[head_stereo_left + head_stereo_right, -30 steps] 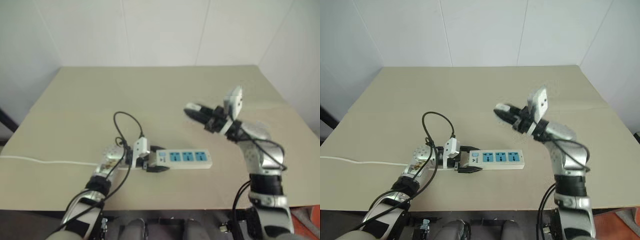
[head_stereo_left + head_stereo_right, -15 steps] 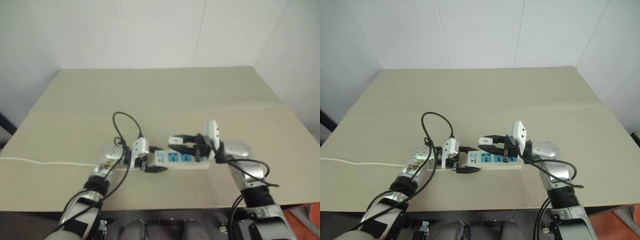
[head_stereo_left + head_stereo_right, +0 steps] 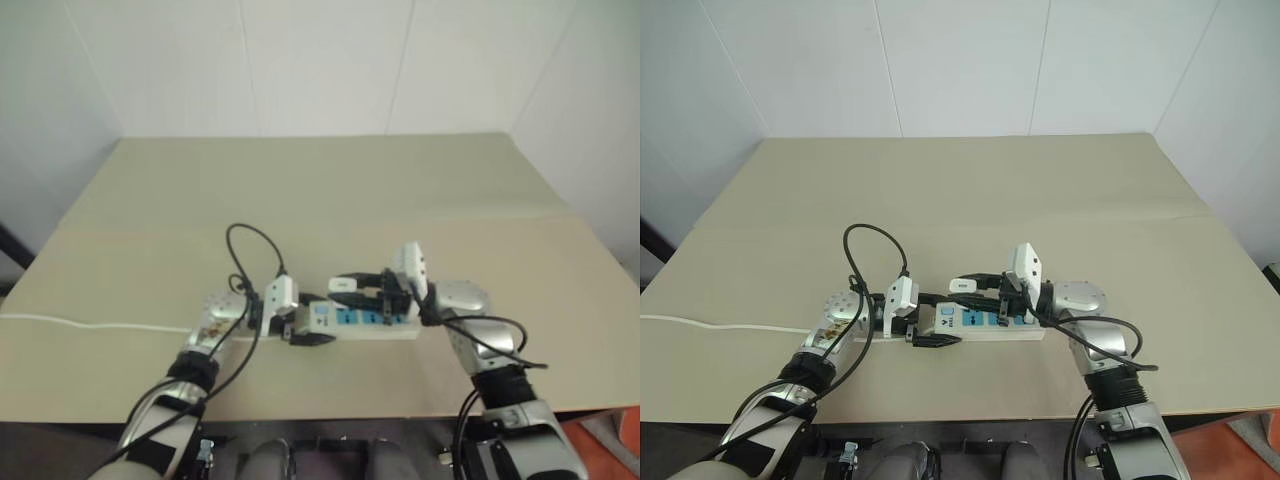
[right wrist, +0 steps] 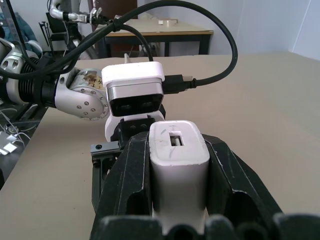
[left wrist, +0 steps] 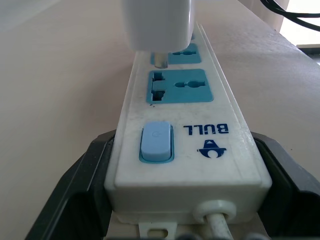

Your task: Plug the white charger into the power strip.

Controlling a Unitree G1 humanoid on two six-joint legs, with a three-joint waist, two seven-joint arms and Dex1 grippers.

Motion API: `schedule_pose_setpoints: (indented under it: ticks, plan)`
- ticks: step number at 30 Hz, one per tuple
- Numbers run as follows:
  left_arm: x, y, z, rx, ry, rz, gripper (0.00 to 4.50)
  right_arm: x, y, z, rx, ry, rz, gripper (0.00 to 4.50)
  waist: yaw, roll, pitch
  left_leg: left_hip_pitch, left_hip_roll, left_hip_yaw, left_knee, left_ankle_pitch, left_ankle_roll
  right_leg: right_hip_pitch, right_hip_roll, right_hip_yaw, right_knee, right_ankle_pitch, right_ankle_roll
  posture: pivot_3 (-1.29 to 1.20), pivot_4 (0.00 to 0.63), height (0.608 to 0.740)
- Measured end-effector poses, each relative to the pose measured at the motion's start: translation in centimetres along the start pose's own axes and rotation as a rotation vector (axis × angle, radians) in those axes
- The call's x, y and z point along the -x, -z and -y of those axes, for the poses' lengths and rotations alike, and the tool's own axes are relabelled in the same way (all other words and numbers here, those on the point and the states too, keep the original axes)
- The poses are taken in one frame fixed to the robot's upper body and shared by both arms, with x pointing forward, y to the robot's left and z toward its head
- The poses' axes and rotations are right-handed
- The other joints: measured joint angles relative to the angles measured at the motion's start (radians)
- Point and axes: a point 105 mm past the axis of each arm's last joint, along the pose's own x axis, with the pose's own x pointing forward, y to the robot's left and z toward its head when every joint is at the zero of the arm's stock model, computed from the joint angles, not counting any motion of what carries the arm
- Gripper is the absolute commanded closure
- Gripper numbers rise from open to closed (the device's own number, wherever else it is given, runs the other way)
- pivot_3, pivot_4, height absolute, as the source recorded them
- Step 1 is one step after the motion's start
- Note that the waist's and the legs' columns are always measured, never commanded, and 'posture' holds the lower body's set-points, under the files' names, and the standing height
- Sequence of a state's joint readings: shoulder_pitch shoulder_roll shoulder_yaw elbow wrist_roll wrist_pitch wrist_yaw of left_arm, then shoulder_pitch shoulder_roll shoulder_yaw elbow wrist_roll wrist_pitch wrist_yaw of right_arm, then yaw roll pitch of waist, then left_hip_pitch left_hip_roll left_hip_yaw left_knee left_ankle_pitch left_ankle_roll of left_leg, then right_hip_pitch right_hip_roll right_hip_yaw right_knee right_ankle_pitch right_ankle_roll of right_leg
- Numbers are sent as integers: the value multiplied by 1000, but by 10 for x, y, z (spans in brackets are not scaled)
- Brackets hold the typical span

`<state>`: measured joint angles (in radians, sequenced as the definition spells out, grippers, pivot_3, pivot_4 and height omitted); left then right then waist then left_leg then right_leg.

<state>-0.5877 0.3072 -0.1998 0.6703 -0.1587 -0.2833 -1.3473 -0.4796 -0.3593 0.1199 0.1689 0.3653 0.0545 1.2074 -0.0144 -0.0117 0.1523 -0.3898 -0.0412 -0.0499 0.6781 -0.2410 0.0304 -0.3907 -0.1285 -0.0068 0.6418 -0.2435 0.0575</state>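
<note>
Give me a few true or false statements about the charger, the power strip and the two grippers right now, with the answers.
1. The right gripper holds the white charger. True.
2. The left gripper grips the power strip at its switch end. True.
3. The charger is fully seated in the socket nearest the switch. False: that socket is bare; the charger hangs over it, a prong still showing.
4. The strip's cord lies unplugged on the table to the robot's right. False: it runs off to the left.

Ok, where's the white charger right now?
The white charger is clamped in the right hand, just above the power strip, a prong over its first socket from the switch end, which the left hand grips.
</note>
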Motion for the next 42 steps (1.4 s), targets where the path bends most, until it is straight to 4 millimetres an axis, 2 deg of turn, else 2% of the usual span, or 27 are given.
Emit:
schedule_pose_setpoints:
  ticks: [8, 42]
  plan:
    - [1, 0, 1, -3, 5, -2, 1180, -2, 13, -2, -22, -10, -21, 3391, 0, 0, 0, 0, 0, 0, 0, 0, 0, 0, 0, 0, 0, 0, 0, 0, 150, 740]
    - [0, 1, 5, 1, 2, -8, 1180, 14, 30, 5, 5, -41, -66, 3391, 2, 0, 0, 4, 1, 0, -1, 0, 0, 4, 1, 0, -2, 0, 0, 0, 150, 740]
